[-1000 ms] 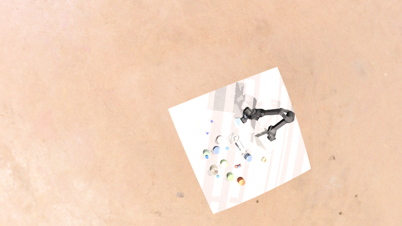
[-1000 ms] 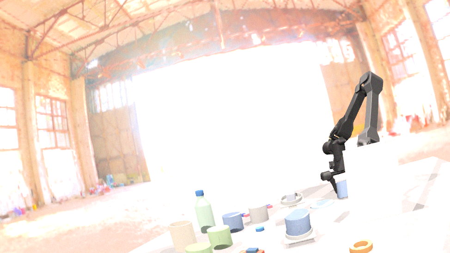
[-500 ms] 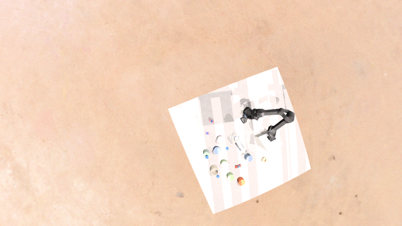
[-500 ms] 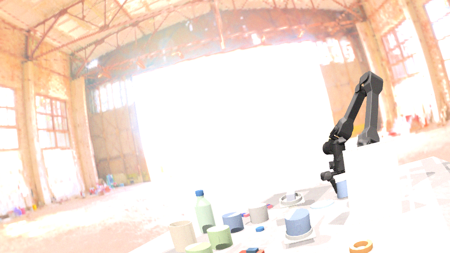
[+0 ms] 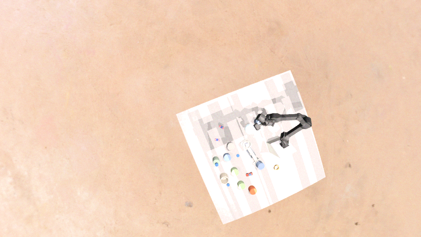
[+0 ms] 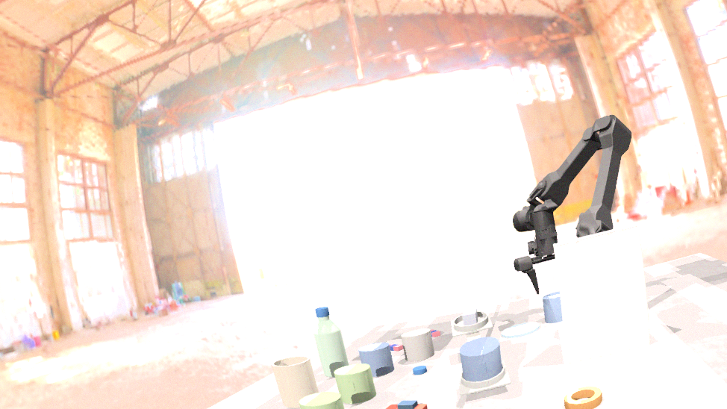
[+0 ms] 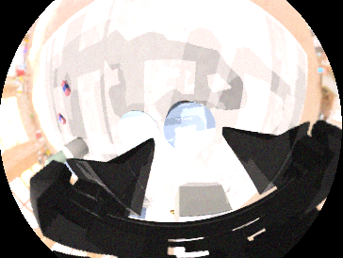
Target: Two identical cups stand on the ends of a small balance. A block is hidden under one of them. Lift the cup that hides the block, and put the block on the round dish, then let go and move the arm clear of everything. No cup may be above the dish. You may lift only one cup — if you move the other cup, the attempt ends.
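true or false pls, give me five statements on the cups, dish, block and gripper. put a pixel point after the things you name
1. The lifted cup [image 5: 257, 121] [image 6: 551, 308] [image 7: 189, 123] stands on the round dish [image 5: 249, 128] [image 6: 520, 331] [image 7: 137, 128]. False: it stands on the table beside the dish.
2. The block [image 6: 470, 318] sits on the uncovered end of the balance [image 5: 251, 153] [image 6: 485, 384]. True.
3. The gripper [image 5: 259, 121] [image 7: 189, 136] is closed around the lifted cup. False: it is open, above the cup.
4. The other cup [image 5: 259, 164] [image 6: 481, 359] is on one end of the balance. True.
5. The block is already on the dish. False: it is still to be moved there.
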Tool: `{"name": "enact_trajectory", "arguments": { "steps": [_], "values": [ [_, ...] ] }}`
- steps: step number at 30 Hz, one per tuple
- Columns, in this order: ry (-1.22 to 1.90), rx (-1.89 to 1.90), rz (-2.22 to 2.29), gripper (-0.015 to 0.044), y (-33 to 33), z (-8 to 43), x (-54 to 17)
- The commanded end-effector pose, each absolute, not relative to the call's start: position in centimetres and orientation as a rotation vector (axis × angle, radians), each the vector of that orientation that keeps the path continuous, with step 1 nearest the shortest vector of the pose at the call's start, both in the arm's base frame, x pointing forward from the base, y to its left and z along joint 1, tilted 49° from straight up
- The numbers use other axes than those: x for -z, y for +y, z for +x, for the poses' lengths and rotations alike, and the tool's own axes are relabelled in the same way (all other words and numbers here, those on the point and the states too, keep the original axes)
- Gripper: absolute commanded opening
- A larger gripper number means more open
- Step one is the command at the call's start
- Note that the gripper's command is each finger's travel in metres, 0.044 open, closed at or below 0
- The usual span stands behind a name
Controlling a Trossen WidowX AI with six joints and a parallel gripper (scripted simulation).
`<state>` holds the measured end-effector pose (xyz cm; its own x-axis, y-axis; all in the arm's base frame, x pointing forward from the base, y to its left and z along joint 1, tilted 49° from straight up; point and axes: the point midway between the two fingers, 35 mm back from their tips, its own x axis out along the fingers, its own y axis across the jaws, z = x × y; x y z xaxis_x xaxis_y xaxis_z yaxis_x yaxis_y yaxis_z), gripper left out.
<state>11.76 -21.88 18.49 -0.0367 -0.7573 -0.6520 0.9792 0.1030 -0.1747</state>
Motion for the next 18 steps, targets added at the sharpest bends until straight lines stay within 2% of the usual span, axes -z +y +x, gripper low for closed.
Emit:
{"name": "enact_trajectory", "arguments": {
  "steps": [1,4,8,18],
  "values": [
    [0.651,1.411,0.412,0.0335,-21.3,13.3,-19.0],
    [0.646,1.402,0.445,0.026,-21.0,14.6,-18.7],
    [0.657,1.4,0.483,0.026,-20.5,16.4,-18.2],
    [0.678,1.444,0.568,0.026,-14.9,27.0,-14.3]
  ]
}}
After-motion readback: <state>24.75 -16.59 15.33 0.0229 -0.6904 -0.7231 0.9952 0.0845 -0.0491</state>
